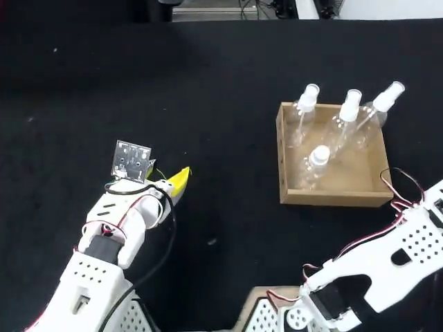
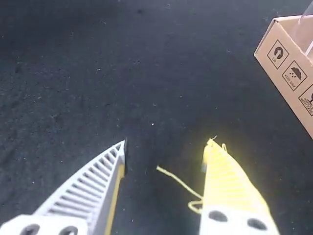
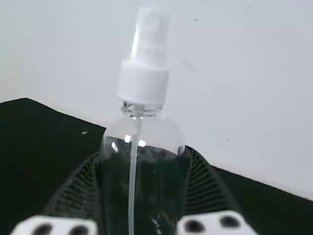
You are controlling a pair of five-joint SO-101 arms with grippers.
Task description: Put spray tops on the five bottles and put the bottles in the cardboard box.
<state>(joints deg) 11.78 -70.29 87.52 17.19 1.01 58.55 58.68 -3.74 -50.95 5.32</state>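
Observation:
The cardboard box point(image 1: 284, 155) stands right of the table's middle and holds several clear bottles point(image 1: 315, 166) with white spray tops; three lean against its far wall. In the right wrist view my right gripper point(image 3: 142, 164) is shut on another clear bottle point(image 3: 141, 139) that carries a white spray top point(image 3: 144, 78), held upright against a pale wall. My left gripper point(image 1: 176, 181) hovers low over the black cloth left of the box. In the left wrist view the left gripper point(image 2: 166, 144) is open with nothing between its fingers, and a box corner point(image 2: 288, 63) shows beyond it.
Black cloth point(image 1: 208, 90) covers the whole table. The right arm point(image 1: 394, 256) stretches along the near right edge, just in front of the box. A loose yellow thread point(image 2: 178, 182) hangs from the left gripper's yellow finger.

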